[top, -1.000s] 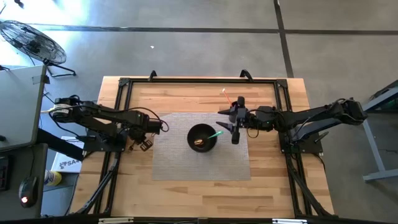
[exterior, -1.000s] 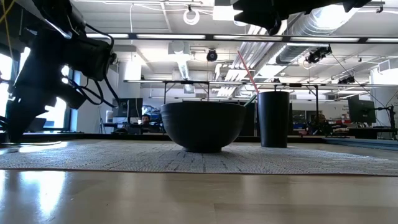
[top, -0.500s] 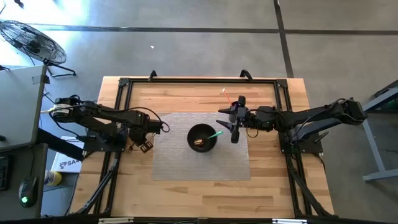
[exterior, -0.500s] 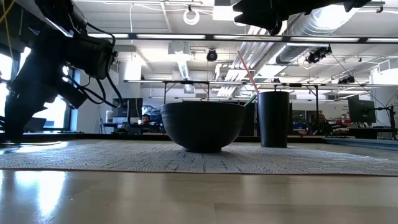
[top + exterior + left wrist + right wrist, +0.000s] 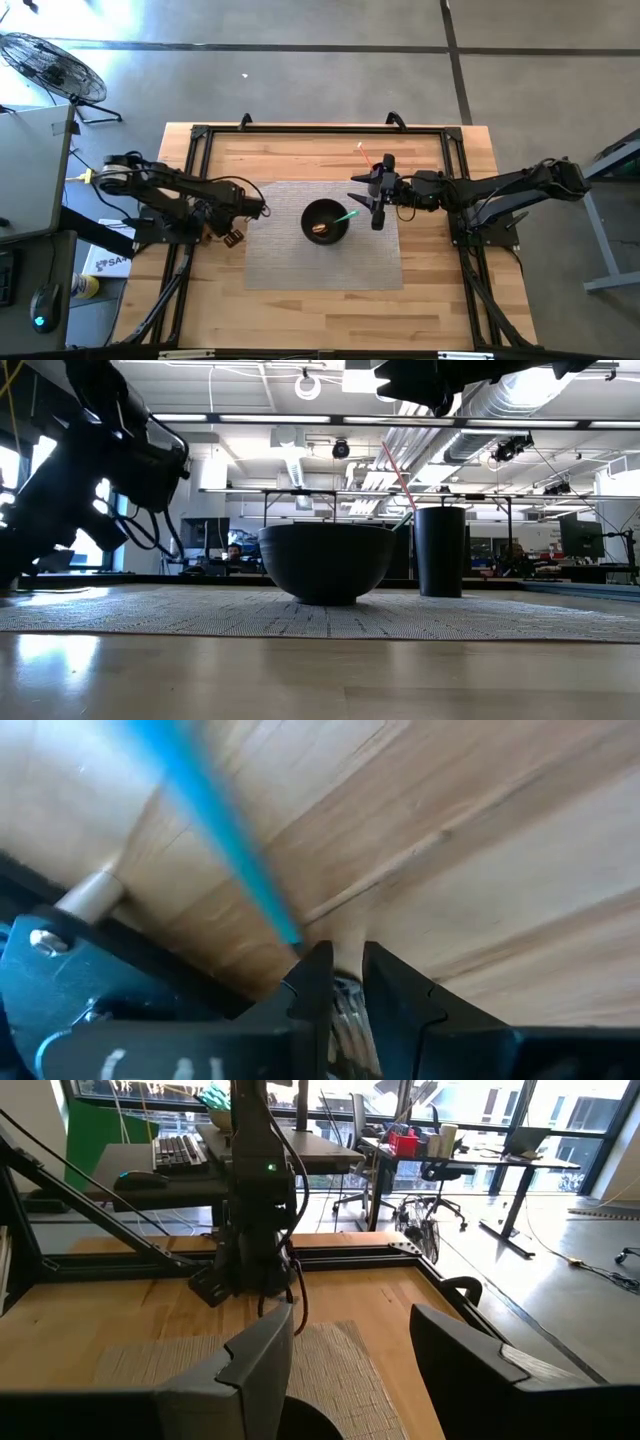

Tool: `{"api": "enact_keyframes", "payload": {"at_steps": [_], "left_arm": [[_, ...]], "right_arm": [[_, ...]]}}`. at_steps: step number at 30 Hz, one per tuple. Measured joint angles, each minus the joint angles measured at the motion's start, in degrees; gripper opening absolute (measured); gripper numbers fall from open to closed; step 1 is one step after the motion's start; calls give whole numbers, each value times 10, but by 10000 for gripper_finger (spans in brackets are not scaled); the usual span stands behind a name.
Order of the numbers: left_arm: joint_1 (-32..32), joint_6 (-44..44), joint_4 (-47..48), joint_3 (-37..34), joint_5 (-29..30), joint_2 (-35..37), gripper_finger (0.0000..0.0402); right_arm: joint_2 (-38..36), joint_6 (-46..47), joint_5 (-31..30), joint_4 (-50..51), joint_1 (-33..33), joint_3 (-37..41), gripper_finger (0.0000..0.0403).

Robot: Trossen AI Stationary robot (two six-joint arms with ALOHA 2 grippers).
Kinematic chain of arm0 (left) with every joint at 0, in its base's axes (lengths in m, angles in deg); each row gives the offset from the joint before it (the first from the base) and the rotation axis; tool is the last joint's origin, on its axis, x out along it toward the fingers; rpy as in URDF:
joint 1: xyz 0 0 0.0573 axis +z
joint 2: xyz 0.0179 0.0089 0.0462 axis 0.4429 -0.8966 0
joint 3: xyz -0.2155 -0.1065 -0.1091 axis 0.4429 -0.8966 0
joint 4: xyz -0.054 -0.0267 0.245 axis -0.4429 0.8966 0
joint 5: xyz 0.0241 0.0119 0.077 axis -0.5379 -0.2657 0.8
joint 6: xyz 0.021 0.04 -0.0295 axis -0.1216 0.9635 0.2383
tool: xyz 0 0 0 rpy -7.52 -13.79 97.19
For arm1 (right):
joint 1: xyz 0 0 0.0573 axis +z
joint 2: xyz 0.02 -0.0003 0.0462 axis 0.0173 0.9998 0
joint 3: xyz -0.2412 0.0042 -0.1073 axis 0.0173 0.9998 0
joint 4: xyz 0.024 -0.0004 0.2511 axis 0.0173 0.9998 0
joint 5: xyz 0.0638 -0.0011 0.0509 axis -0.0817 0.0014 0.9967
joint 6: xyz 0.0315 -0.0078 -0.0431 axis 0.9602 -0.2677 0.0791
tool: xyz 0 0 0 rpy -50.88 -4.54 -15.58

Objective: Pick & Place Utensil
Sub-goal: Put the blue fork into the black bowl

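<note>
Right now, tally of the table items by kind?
Bowl: 1
Cup: 1
Mat: 1
Utensils: 3, namely green utensil, red utensil, blue utensil
Total: 6

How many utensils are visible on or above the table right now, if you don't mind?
3: a green utensil leaning on the bowl's rim, a red one standing in the cup, and a blue one beside the left gripper. Others may be hidden.
</note>
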Motion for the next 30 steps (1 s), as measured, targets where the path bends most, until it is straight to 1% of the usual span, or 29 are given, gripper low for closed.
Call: {"api": "enact_keyframes", "payload": {"at_steps": [5,8,10,12,14,21,30], "left_arm": [[0,20,8,3,-15,-16,54],[0,35,19,22,-27,-16,53],[0,38,43,40,-15,-16,53],[0,36,71,55,9,-16,54],[0,33,76,63,21,-16,53],[0,18,104,46,0,-16,53],[0,20,64,13,-45,-16,53]], "right_arm": [[0,0,0,0,0,0,197],[0,-1,0,0,0,0,197],[0,-1,0,0,0,0,197],[0,-1,0,0,0,0,197],[0,0,0,0,0,0,197],[0,0,0,1,0,0,197],[0,0,0,2,0,0,197]]}}
